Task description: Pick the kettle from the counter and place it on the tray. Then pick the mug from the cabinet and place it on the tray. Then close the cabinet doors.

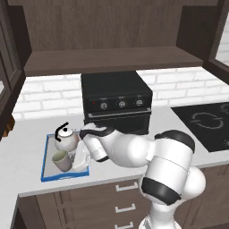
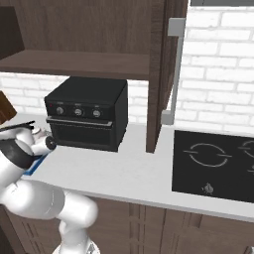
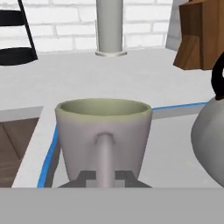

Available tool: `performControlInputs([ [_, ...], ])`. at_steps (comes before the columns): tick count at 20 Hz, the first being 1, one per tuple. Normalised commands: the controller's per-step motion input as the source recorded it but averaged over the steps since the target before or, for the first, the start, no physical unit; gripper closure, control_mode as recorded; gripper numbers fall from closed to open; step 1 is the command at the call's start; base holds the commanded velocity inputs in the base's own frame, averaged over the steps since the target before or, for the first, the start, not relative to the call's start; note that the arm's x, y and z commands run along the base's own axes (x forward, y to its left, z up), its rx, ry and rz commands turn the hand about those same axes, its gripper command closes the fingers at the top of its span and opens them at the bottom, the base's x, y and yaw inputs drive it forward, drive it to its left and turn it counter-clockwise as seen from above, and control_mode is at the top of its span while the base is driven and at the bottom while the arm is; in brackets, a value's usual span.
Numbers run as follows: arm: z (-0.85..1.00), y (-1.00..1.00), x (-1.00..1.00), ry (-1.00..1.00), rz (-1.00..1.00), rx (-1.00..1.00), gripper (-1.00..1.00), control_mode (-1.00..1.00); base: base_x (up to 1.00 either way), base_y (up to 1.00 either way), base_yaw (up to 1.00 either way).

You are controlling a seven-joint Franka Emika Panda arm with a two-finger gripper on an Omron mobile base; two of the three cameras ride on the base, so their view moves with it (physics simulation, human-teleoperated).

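Note:
The pale grey-beige mug (image 1: 61, 161) (image 3: 104, 131) is upright on the near half of the blue-rimmed tray (image 1: 44, 163) (image 3: 175, 144). Its greenish inside faces up. My gripper (image 1: 73, 162) (image 3: 105, 177) is shut on the mug's loop handle, one dark fingertip (image 3: 87, 177) on either side of it. The round white kettle (image 1: 65, 136) (image 3: 210, 135) with its black arched handle stands on the tray's far half, close beside the mug. The tray lies on the white counter (image 1: 27, 143). Above it the dark cabinet (image 1: 112, 27) is open, with its doors (image 1: 8, 58) (image 2: 166, 74) swung outward.
A black oven box (image 1: 117, 100) (image 2: 87, 111) stands on the counter just right of the tray, close to my forearm. Further right is a black cooktop (image 1: 205, 123) (image 2: 213, 161). A brown wooden block (image 3: 199, 35) and a grey upright post (image 3: 109, 26) stand beyond the tray.

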Motion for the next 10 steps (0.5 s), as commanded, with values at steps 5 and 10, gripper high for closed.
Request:
performControlInputs([
  [5,-0.13,0.0,0.18,0.0,0.0,0.0,1.0,-1.0,0.0,0.0,0.0],
  [10,-0.2,0.0,0.02,0.0,0.0,0.0,1.0,-1.0,0.0,0.0,0.0],
])
